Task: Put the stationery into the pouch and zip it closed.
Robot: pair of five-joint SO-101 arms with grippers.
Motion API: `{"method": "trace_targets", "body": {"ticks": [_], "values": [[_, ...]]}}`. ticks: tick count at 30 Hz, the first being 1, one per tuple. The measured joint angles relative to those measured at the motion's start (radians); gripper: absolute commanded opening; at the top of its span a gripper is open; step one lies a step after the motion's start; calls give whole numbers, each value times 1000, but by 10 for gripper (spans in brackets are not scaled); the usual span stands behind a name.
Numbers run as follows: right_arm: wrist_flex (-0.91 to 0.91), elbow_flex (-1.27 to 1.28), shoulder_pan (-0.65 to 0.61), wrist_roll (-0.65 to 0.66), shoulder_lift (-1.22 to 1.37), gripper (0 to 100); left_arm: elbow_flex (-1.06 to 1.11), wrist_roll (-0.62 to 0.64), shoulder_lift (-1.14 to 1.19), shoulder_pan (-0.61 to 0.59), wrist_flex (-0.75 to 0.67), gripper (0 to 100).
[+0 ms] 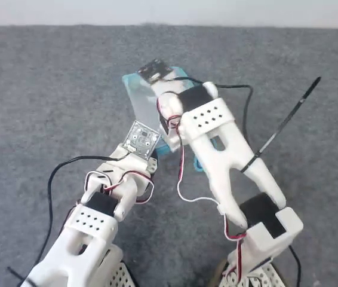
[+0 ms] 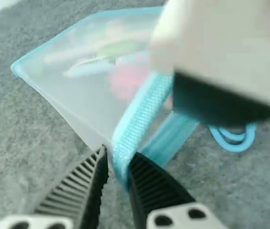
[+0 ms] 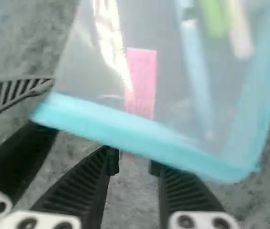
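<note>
soft, even light leaves only faint shadows on the grey mat (image 1: pixel 37 89). a white glare streak crosses the pouch (image 3: pixel 173 81); in the left wrist view the right arm (image 2: pixel 221 52) looms blurred.

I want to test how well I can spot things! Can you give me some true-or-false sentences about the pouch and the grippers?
1. The pouch lies on a grey table. True.
2. The pouch is red all over. False: it is see-through with blue edges.
3. The left gripper pinches the pouch's blue band. True.
4. The pouch is empty. False: a pink thing and pens are inside.
5. The right gripper holds a pen. False: its jaws are apart with nothing between them, just by the pouch's edge.
</note>
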Motion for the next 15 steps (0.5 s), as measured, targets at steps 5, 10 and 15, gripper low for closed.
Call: {"method": "trace_targets", "body": {"ticks": [5, 10, 15], "values": [[17, 0, -9, 12, 2, 222, -5, 0, -15, 15, 0, 13], [18, -2, 26, 12, -14, 221, -5, 0, -20, 17, 0, 13], [80, -5, 80, 54, -164, 221, -11, -3, -20, -43, 8, 13]]}}
